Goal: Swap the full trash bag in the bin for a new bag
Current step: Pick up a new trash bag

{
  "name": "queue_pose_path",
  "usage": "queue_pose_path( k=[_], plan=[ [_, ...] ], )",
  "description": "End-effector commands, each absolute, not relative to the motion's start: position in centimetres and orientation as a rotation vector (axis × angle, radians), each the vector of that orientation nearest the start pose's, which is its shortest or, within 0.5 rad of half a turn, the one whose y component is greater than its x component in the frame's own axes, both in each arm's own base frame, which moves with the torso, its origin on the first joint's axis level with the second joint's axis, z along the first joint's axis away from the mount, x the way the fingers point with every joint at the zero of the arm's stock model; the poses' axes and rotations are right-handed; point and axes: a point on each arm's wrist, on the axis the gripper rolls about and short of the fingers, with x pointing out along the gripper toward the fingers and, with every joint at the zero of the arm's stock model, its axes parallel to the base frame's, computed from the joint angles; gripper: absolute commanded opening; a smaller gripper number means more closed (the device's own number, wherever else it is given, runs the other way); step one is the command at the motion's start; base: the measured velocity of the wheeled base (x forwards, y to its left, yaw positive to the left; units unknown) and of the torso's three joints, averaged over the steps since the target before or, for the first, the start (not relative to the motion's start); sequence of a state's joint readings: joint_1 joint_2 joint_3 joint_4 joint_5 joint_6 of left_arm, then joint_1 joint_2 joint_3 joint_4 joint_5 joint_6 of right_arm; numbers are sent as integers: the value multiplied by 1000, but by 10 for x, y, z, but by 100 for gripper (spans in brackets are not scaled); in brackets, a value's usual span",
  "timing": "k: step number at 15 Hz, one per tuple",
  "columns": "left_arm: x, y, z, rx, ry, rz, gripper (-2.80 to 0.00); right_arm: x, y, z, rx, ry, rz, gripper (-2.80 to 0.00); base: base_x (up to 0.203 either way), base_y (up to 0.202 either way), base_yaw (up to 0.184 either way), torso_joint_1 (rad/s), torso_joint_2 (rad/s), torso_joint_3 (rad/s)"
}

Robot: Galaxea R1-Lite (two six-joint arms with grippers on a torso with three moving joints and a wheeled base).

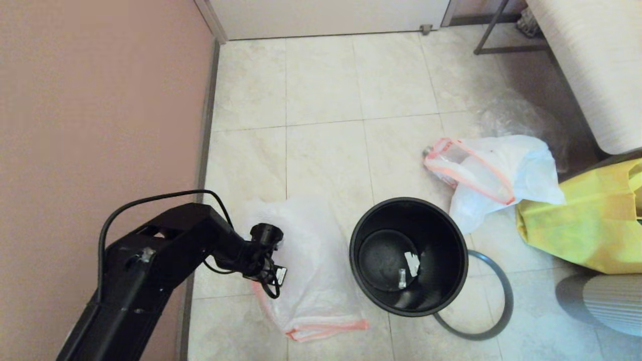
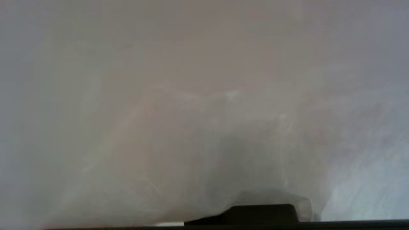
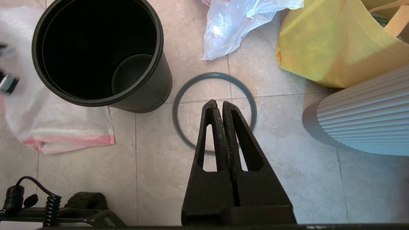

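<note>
My left tool [image 1: 268, 273] is down at the new bag [image 1: 311, 260], which lies flat on the floor just left of the bin [image 1: 409, 255], its pink hem toward me. Film fills the left wrist view, so I cannot tell whether that tool is apart or together. My right tool [image 3: 220, 103] hangs with its fingers pressed together over the grey hoop [image 3: 214, 126], which lies on the floor just right of the bin. The bin stands bagless; the full trash bag [image 1: 494, 173] slumps on the floor beyond it to the right, against the yellow bag [image 1: 587, 220]. My worry: the thin film could slip, tear, or come up with both layers pinched, leaving no mouth to open. Dragging it could also nudge the light bin.
</note>
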State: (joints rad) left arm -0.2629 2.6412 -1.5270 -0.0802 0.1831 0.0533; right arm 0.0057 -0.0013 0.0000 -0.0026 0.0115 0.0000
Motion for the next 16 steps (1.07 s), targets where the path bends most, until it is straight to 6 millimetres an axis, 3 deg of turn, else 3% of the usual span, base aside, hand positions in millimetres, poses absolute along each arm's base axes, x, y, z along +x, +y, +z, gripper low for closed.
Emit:
queue_pose_path(
  k=[1, 4, 9, 13, 16],
  plan=[
    [464, -131, -56, 221, 964, -87, -280, -23, 0, 76, 0, -2, 18, -280, 0, 0, 0, 0, 0, 0],
    [485, -153, -25, 35, 881, -71, -280, -23, 0, 76, 0, -3, 18, -280, 0, 0, 0, 0, 0, 0],
    [500, -156, 31, -182, 691, -59, -280, -23, 0, 76, 0, -3, 19, -280, 0, 0, 0, 0, 0, 0],
    [468, -157, 47, -225, 790, -27, -280, -23, 0, 76, 0, -3, 18, -280, 0, 0, 0, 0, 0, 0],
    [440, -153, 29, -204, 922, 12, -280, -23, 0, 76, 0, -3, 20, -280, 0, 0, 0, 0, 0, 0]
  ],
)
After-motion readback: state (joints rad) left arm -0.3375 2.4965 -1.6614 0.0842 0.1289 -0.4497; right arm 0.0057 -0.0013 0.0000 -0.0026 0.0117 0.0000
